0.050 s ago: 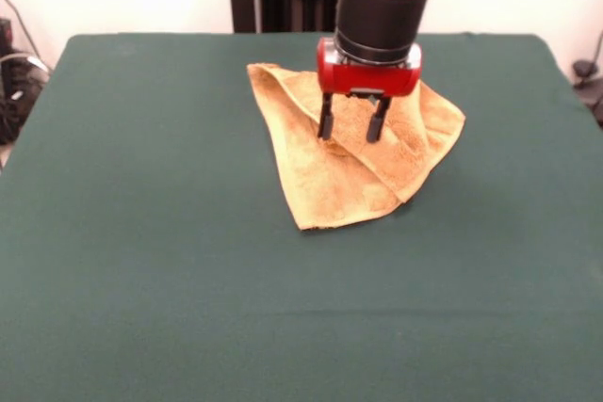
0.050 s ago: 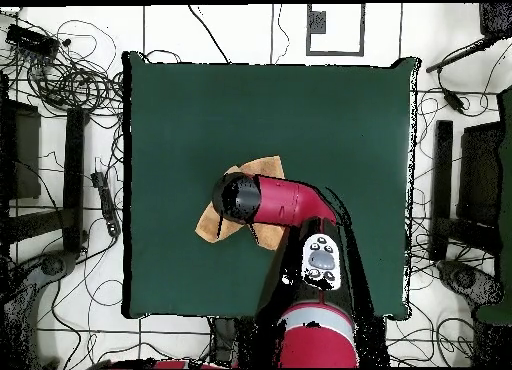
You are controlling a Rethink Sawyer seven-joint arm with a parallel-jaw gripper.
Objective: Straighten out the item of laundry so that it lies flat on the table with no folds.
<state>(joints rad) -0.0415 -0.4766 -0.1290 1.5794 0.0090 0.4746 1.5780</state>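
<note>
Towel (image 1: 339,171) on green bench (image 1: 151,233), toward far-middle, folded over w/ a diagonal crease, not flat. Claw (image 1: 351,129) open, tips just above towel's upper part. Overhead: arm (image 2: 285,201) covers most of towel (image 2: 208,224).

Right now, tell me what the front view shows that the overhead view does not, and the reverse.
Front view only: the gripper with its two black fingers spread apart, tips just above the towel, and the fold running diagonally across the cloth.

Overhead view only: the whole table outline, the cables on the floor around it, and the arm covering most of the towel.

Both: the golden-orange towel lying folded, not flat, on the green table with the arm over it.
</note>
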